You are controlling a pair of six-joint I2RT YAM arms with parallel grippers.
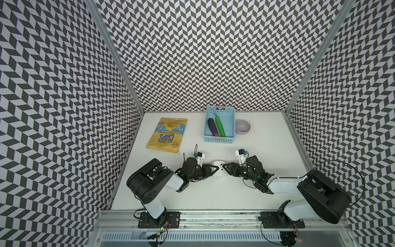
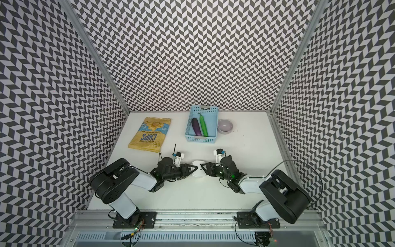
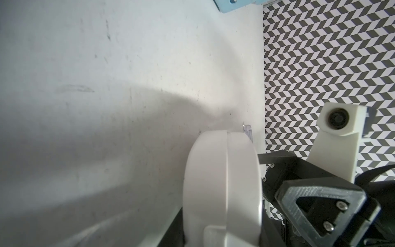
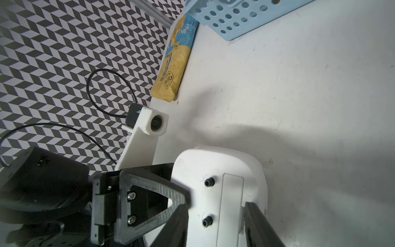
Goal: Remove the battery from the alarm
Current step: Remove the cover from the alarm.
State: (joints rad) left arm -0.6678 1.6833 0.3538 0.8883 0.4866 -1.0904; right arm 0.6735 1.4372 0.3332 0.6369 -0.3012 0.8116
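Observation:
The alarm [image 1: 219,171] [image 2: 197,170] is held tilted at mid-table, its plain white back up. That back [image 4: 213,164] shows two black knobs [image 4: 209,182] and a closed rectangular cover [image 4: 232,203]. The battery is hidden. My left gripper [image 1: 215,169] [image 2: 194,168] comes in from the left and is shut on the alarm's edge [image 3: 222,181], one finger [image 4: 171,192] lying on the back. My right gripper [image 1: 224,167] [image 4: 215,206] hangs over the back from the right. It is open, its two fingers straddling the knobs and the cover.
A yellow chips bag [image 1: 167,134] lies at the back left. A blue basket [image 1: 218,139] with an eggplant [image 1: 213,126] and a green pepper [image 1: 220,125] stands behind the alarm, a lilac bowl [image 1: 242,126] beside it. A clear handle tip [image 3: 311,130] shows past the alarm.

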